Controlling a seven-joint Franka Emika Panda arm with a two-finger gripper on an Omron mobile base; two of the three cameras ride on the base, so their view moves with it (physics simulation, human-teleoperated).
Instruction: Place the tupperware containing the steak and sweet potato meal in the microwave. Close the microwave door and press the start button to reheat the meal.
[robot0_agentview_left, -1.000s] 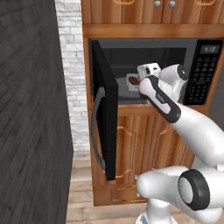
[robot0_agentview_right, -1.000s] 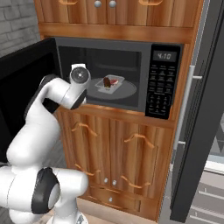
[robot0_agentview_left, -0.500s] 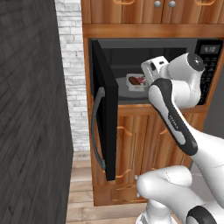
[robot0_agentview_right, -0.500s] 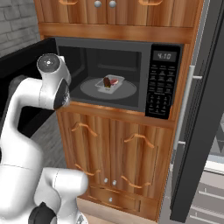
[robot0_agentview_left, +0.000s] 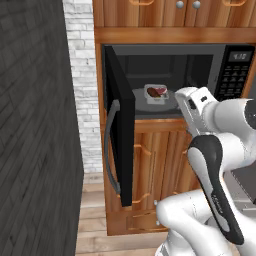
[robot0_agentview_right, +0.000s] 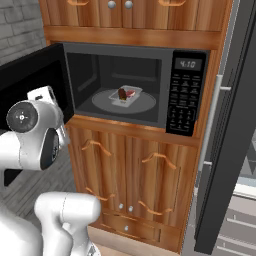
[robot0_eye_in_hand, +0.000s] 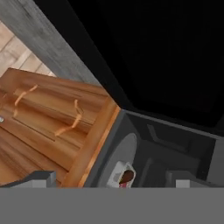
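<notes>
One tupperware (robot0_agentview_right: 128, 95) in microwave (robot0_agentview_right: 150, 85), long axis front-to-back

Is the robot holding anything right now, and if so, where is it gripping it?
Nothing is held. The tupperware sits by itself on the plate inside the microwave, apart from the arm.
</notes>
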